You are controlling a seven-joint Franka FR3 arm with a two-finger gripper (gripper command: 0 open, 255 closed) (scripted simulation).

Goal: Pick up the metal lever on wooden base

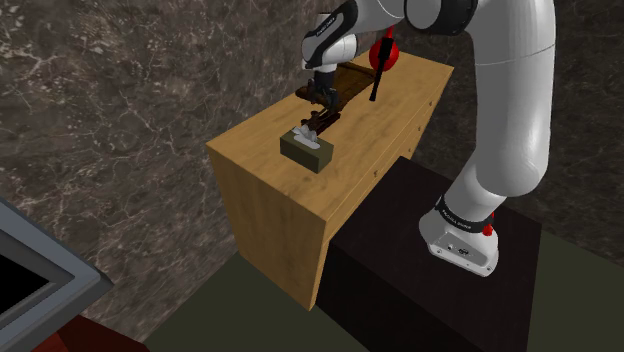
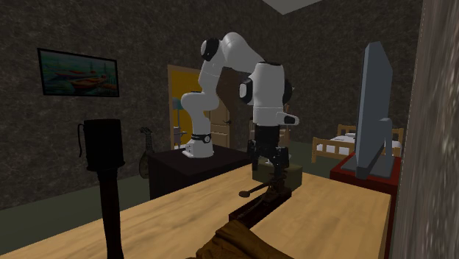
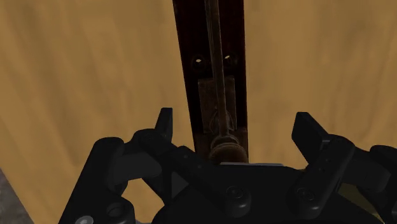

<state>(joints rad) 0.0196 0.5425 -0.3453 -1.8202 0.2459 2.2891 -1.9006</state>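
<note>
The gripper (image 3: pixel 236 130) hangs over the lever (image 3: pixel 216 83) with its fingers (image 3: pixel 164 124) spread wide and clasping nothing. The lever, a slim metal rod ending in a round knob, runs straight out ahead between the two fingers. It lies along the dark base (image 3: pixel 184 63), which rests flat on the table (image 3: pixel 95 76). Rod and base sit a little off the midline, nearer one finger than the other, and neither finger touches them.

The hand is turned so that the gap lies across the base. That looks deliberate: closing would press the pads against the long sides, the narrow way across, rather than end to end. The wide opening leaves room for the base as well as the rod.

The fingertips seem to be down near the lever's level, though the angle leaves that uncertain. An olive box (image 1: pixel 307 150) stands on the table behind the fingers, clear of the closing path.

My guess is that a small sideways correction to centre the rod, then closing, would follow.
</note>
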